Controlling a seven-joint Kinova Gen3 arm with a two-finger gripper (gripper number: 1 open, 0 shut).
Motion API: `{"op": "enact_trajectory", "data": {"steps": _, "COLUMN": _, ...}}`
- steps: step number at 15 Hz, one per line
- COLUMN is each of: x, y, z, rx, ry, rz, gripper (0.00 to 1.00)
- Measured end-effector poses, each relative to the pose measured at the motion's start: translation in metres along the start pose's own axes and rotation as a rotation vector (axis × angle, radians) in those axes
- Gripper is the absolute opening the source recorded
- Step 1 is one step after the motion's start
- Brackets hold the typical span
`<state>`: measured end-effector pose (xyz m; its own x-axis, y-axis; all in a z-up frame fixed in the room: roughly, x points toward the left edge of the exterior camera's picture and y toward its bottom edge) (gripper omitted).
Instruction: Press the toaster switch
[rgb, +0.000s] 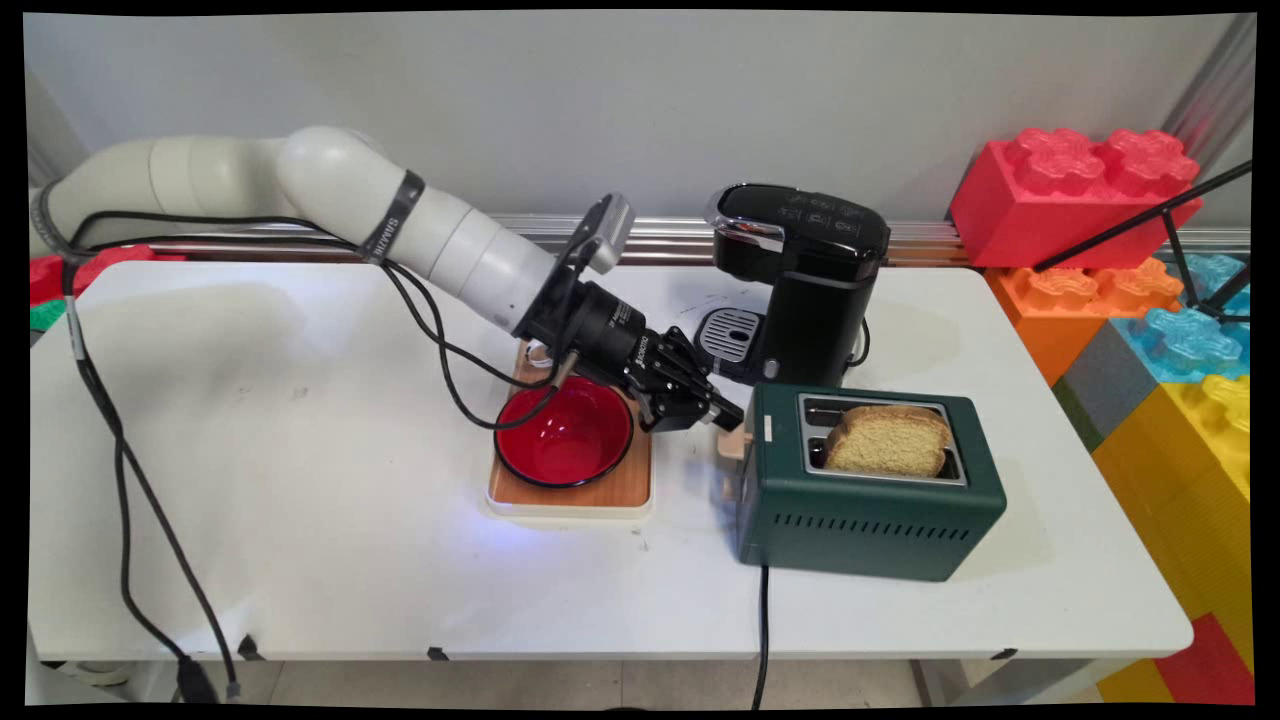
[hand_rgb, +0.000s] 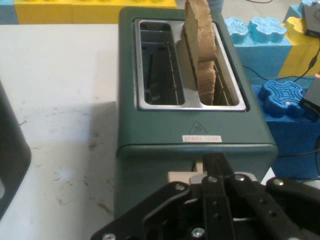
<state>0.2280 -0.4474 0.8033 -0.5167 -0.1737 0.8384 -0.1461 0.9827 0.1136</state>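
Observation:
My gripper (rgb: 728, 413) is shut, its two fingers pressed together into one bar, with the tip resting at the beige lever (rgb: 733, 445) on the end of a dark green toaster (rgb: 870, 500). Looking along the hand, the fingers (hand_rgb: 215, 162) point at the toaster's (hand_rgb: 195, 145) end wall, just above the lever (hand_rgb: 182, 177). A slice of brown bread (rgb: 888, 440) stands high in one slot. From the hand, that slice (hand_rgb: 200, 45) is in the right slot and the left slot is empty. Nothing is held between the fingers.
A red bowl (rgb: 565, 435) sits on a wooden board (rgb: 610, 490) under the wrist. A black coffee machine (rgb: 800, 280) stands behind the toaster. Big toy blocks (rgb: 1080, 190) are stacked beyond the table's right edge. The toaster's cord (rgb: 762, 630) runs off the front edge.

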Motion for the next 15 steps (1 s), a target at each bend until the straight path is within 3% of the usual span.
{"op": "enact_trajectory", "data": {"steps": 15, "x": -0.022, "y": -0.004, "z": 0.02, "rx": 0.012, "ry": -0.036, "rz": 0.018, "gripper": 0.0}}
